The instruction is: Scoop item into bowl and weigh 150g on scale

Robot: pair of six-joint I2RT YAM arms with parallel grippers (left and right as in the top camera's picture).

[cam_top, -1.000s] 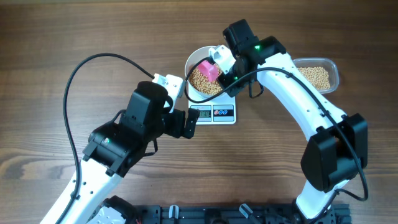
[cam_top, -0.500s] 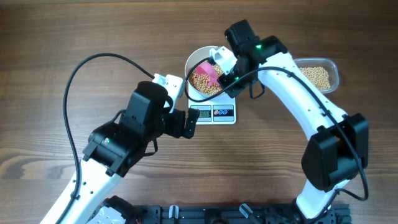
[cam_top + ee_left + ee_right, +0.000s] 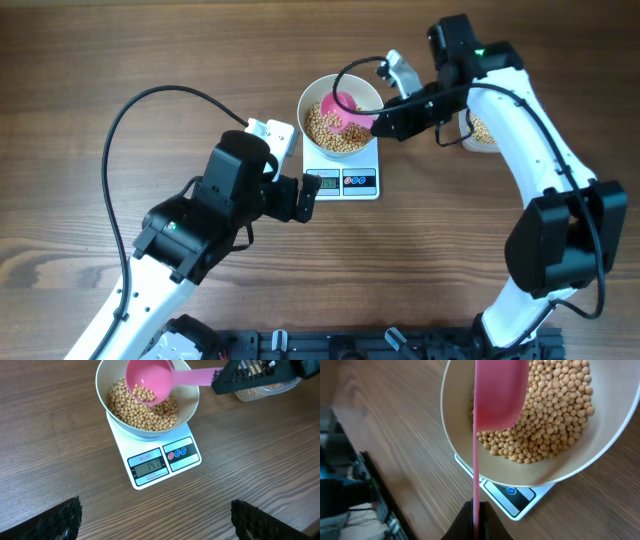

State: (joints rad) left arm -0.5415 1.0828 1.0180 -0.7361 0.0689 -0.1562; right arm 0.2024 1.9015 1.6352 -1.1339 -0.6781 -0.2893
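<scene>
We list: desk (image 3: 100, 60). Scale (image 3: 165, 460) toward its far edge. Bowl (image 3: 192, 402) atop the scale. Left pincer (image 3: 303, 197) apart. Right pincer (image 3: 383, 122) clamped on the pink scoop (image 3: 150, 377) handle. Beans (image 3: 130, 407) in bowl and scoop: likely light, hard, prone to rolling, so best scooped, not pinched.

A brown wood-grain table (image 3: 90, 50) fills the view, evenly lit, with soft shadows.
</scene>
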